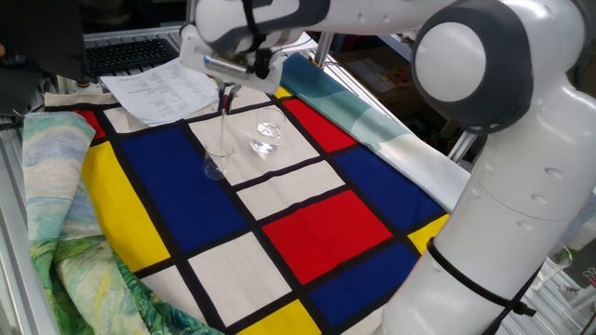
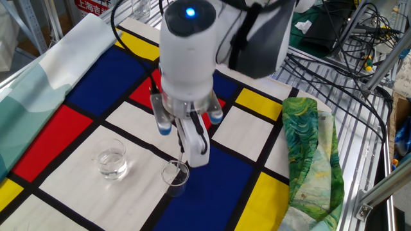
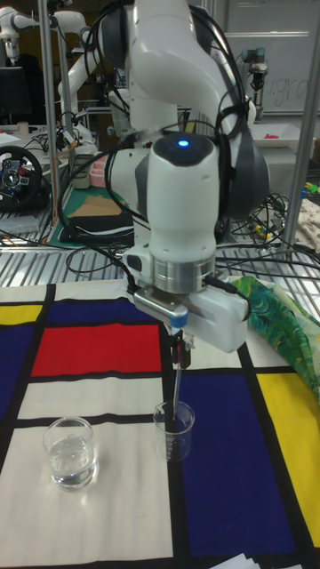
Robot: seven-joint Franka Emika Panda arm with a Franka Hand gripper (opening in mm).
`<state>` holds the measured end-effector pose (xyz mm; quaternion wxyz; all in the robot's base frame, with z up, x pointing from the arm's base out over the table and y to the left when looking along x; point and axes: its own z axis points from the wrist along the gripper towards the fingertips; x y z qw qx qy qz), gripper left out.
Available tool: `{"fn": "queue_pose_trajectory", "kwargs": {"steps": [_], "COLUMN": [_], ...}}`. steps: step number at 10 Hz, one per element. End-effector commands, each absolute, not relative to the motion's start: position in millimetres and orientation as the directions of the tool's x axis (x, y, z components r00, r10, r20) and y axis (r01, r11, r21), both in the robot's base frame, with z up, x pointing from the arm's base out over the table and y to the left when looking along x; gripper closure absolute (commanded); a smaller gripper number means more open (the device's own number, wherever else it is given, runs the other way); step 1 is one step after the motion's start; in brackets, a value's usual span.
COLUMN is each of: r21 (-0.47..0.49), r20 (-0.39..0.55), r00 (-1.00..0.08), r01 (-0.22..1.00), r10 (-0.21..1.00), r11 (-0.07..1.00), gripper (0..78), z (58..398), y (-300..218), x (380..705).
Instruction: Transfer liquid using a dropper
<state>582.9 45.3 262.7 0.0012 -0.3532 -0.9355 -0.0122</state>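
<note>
My gripper is shut on the dark bulb of the dropper, which hangs upright. The clear tube's lower end is inside a small glass on the black line beside the blue square. In the one fixed view the dropper reaches down from the gripper into that glass. A second, wider glass stands apart on the white square, holding the liquid as glints near its bottom. I cannot tell whether any liquid is in the tube or in the small glass.
The table wears a red, blue, yellow and white checked cloth. Printed papers lie at its far corner. A green patterned cloth is bunched along one side, a teal cloth along another. Cables run behind the arm.
</note>
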Motion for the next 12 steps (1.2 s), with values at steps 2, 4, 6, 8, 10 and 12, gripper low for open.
{"fn": "queue_pose_trajectory", "kwargs": {"steps": [2,4,6,8,10,12], "r21": [0.005,0.011,0.013,0.018,0.02,0.021], "r20": [-0.024,-0.028,-0.033,-0.038,-0.038,-0.045], "r00": [-0.76,-0.763,-0.765,-0.768,-0.769,-0.77], "r01": [0.649,0.646,0.643,0.64,0.637,0.637], "r10": [0.649,0.646,0.643,0.64,0.638,0.637], "r11": [0.76,0.763,0.766,0.768,0.77,0.771], "gripper": [76.3,76.3,76.3,76.3,76.3,76.3], "z": [243.4,234.1,225.1,218.9,212.9,205.7], "y": [51.3,50.4,49.4,47.8,46.0,46.5], "x": [586.8,585.9,584.9,584.1,584.0,583.7]}}
